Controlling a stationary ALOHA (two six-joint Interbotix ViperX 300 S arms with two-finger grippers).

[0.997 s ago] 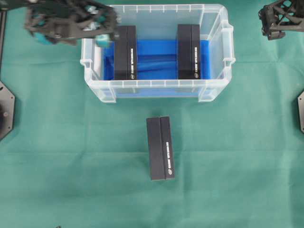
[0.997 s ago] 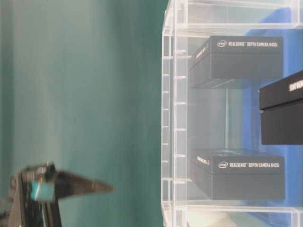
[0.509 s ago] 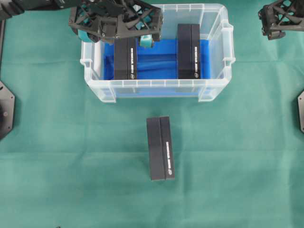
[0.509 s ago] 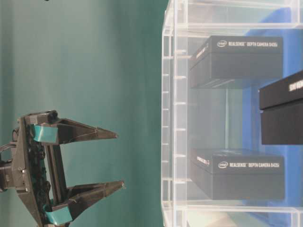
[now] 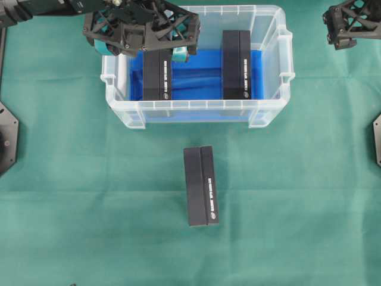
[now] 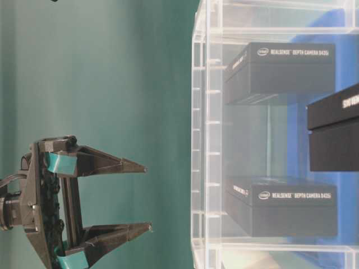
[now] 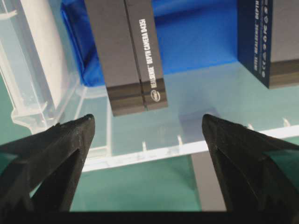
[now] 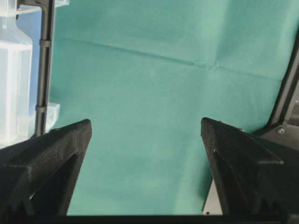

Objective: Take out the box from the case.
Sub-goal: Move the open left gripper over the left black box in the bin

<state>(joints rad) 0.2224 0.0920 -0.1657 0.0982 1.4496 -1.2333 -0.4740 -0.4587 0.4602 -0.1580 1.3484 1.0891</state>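
The case [image 5: 196, 106], a clear tub with a blue cloth floor, stands at the back middle of the green table. Two black boxes lie in it: a left box [image 5: 158, 74] and a right box [image 5: 237, 64]. My left gripper [image 5: 146, 44] hangs open above the case's back left part, over the far end of the left box and well above the rim. The left wrist view looks down between the left gripper's tips [image 7: 147, 121] at that box [image 7: 128, 51] and the case rim [image 7: 154, 151]. My right gripper [image 5: 351, 27] stays open and empty at the back right, beside the case.
A third black box [image 5: 201, 186] lies on the green cloth in front of the case. Black arm bases sit at the left edge [image 5: 6, 137] and the right edge [image 5: 377, 140]. From table level the left gripper [image 6: 147, 197] is still above the case wall [image 6: 199, 140].
The left gripper has swung from outside the case's back left corner to over the left box, then eased slightly back to the left. The right arm and the boxes have not moved.
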